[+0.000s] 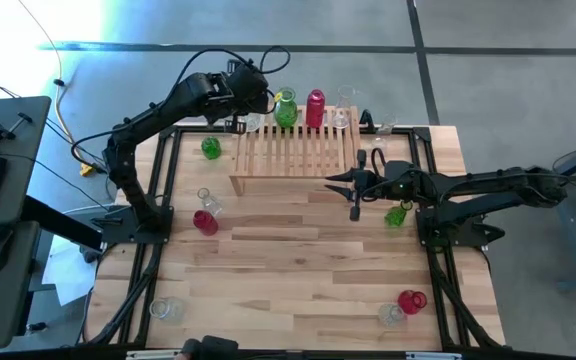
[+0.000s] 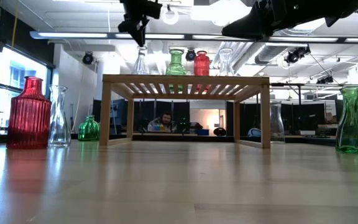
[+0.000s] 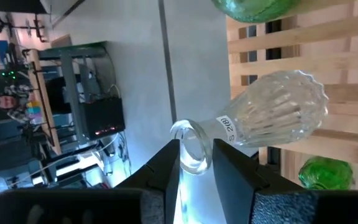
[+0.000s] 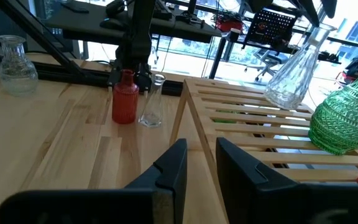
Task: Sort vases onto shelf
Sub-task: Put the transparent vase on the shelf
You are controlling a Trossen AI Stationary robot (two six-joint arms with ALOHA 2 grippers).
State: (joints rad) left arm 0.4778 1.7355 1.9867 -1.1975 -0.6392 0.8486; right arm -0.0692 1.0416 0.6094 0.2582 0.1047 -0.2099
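Observation:
The light-wood shelf (image 1: 293, 152) stands at the table's far middle. On its far edge stand a clear vase (image 1: 254, 122), a green vase (image 1: 285, 108), a red vase (image 1: 315, 108) and another clear vase (image 1: 343, 118), each on its base. My left gripper (image 3: 196, 163) is at the shelf's far left corner, open, with its fingers either side of the left clear vase's (image 3: 272, 109) mouth. My right gripper (image 1: 352, 186) hovers level at the shelf's near right corner, open with nothing between its fingers (image 4: 201, 163). My left gripper has one finger on each side of the clear vase's mouth (image 3: 191, 148), coming slanting down from the far left. The vase stands upright on the shelf's slats. I cannot tell whether the fingers touch the glass.
Loose vases stand on the table: green (image 1: 211, 148), clear (image 1: 208, 200) and red (image 1: 205, 222) at the left, green (image 1: 396, 214) under my right arm, red (image 1: 411, 300) and clear (image 1: 393, 315) near right, clear (image 1: 166, 310) near left. Bare planks fill the near middle.

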